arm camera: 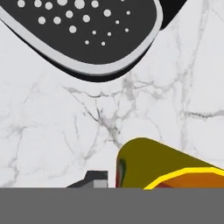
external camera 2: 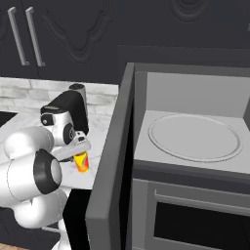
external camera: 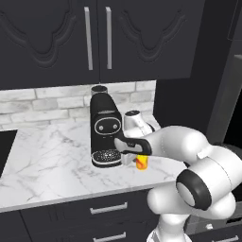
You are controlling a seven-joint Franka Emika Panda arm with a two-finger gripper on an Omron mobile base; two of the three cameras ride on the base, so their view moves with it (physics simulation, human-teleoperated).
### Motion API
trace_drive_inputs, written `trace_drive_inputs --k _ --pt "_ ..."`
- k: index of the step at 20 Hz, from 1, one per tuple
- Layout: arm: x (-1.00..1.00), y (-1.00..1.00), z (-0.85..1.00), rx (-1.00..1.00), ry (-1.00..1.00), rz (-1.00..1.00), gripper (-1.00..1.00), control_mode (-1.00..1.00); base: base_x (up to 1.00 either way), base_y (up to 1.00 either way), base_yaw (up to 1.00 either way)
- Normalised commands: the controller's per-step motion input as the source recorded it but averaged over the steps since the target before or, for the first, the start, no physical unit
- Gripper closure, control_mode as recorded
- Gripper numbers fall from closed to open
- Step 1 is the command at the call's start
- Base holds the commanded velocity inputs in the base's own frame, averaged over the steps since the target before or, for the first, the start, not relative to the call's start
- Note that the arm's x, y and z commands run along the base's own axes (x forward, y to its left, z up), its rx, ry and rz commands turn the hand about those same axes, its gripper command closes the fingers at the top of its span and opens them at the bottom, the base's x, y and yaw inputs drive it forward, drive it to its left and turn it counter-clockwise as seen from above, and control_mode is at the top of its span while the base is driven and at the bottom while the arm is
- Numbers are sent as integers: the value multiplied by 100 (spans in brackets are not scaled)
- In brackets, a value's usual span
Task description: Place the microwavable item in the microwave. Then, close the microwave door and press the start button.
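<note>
The gripper (external camera: 134, 158) is sitting right over the yellow cup (external camera: 142, 162) — whether its fingers are already clamped on it, I cannot tell. The cup is standing upright near the counter's (external camera: 47, 160) front edge, just beside the coffee machine (external camera: 105, 130). The microwave (external camera 2: 195, 136) is gaping open to the right — no legible writing.

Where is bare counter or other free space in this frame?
Open marble counter spreads left of the coffee machine. The microwave turntable is bare. It is crowded beside the machine's drip tray, where the end effector meets the yellow cup.
</note>
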Motion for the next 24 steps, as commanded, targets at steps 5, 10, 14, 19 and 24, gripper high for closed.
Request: trace_drive_inputs --k 5,10,14,19,24 --pt "-16 -14 0 0 -12 6 100 -100 0 0 0" --pt "-61 -13 41 0 -25 2 100 -100 0 0 0" --pt "-91 0 98 0 -31 4 100 -100 0 0 0" --pt "-85 0 100 0 -27 5 100 -100 0 0 0" --pt "-53 0 99 0 -13 3 100 -100 0 0 0"
